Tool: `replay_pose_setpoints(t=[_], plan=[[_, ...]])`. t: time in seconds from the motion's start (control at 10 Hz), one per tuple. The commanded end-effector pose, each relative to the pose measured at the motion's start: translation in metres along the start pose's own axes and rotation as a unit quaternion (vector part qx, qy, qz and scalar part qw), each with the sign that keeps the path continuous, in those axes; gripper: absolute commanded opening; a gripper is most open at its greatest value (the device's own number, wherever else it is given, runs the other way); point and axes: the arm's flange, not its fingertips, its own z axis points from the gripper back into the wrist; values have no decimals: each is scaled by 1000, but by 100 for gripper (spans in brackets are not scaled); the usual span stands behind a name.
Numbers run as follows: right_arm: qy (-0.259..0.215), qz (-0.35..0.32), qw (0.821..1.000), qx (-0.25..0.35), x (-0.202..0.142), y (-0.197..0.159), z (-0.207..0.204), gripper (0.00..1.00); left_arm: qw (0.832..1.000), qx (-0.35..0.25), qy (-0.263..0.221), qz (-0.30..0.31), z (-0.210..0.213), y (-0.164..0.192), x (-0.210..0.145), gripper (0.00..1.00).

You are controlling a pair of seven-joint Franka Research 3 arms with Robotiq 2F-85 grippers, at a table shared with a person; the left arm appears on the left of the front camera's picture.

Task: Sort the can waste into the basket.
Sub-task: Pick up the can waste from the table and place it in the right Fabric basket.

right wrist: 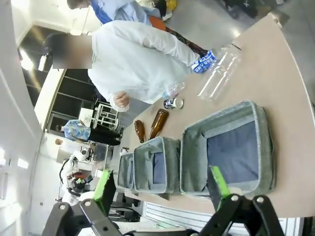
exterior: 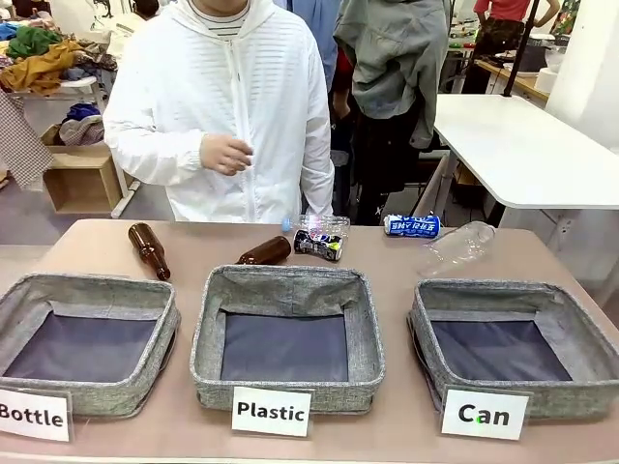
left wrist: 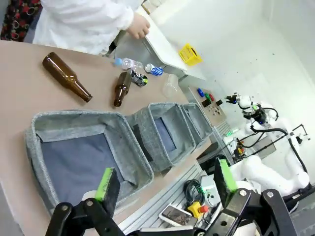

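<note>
The left gripper (left wrist: 165,179) and the right gripper (right wrist: 161,182) both stand wide open, holding nothing. The blue-and-white can (exterior: 411,225) and the crushed can (exterior: 318,245) lie on the table (exterior: 387,263), beyond the Can basket (exterior: 513,288) and the Plastic basket respectively.

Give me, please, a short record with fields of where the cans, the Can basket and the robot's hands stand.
Grey woven-fabric "Can" basket: right of three, no can inside
Blue-and-white cylindrical can: on its side, past that basket's far left corner
Crushed black-and-silver can: past the grey "Plastic" basket
Left hand: open, holding nothing
Right hand: open, holding nothing
</note>
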Motion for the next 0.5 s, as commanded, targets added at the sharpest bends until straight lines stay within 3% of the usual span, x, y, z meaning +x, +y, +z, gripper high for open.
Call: replay_pose_setpoints(t=[0.0, 0.2, 0.3, 0.4], plan=[[-4, 13, 1000, 6, -3, 1, 5, 100, 1000, -1, -6, -8, 0, 2, -1, 100], [0, 3, 1000, 1, -2, 5, 2, 100, 1000, -1, -6, -8, 0, 2, -1, 100], [54, 65, 995, -62, 7, 42, -40, 100, 1000, -1, -6, -8, 0, 2, -1, 100], [116, 117, 977, -132, 21, 82, -100, 100, 1000, -1, -6, -8, 0, 2, -1, 100]])
